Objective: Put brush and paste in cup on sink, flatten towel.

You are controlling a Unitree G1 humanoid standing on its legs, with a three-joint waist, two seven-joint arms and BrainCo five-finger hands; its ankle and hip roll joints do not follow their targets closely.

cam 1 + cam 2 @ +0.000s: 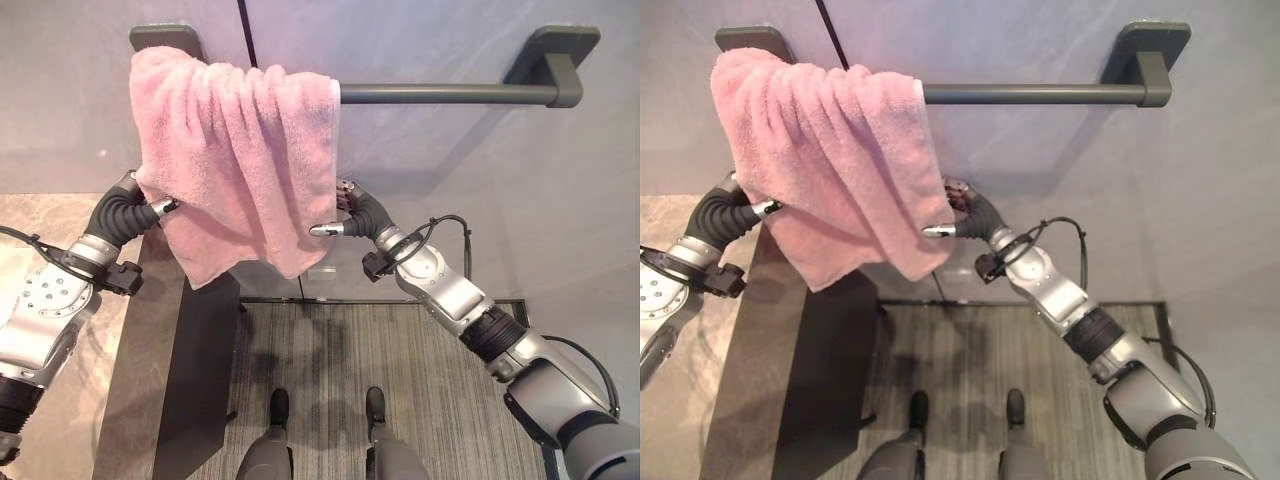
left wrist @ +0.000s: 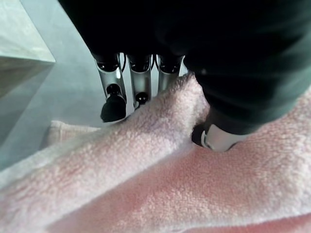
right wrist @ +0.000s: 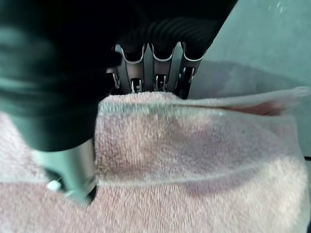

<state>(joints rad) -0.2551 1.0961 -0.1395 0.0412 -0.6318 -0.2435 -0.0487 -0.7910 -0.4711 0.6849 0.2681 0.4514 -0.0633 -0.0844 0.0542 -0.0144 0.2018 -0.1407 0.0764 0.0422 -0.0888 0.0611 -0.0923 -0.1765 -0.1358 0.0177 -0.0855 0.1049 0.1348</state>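
A pink towel hangs bunched over the left end of a dark rail at upper frame. The left robot hand pinches its left edge between thumb and fingers; the right robot hand is open around its right edge at centre frame.

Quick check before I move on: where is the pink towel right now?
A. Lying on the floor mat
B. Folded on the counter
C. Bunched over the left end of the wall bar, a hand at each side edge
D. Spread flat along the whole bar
C: the towel hangs bunched on the bar, the left hand pinching its left edge and the right hand open around its right edge.
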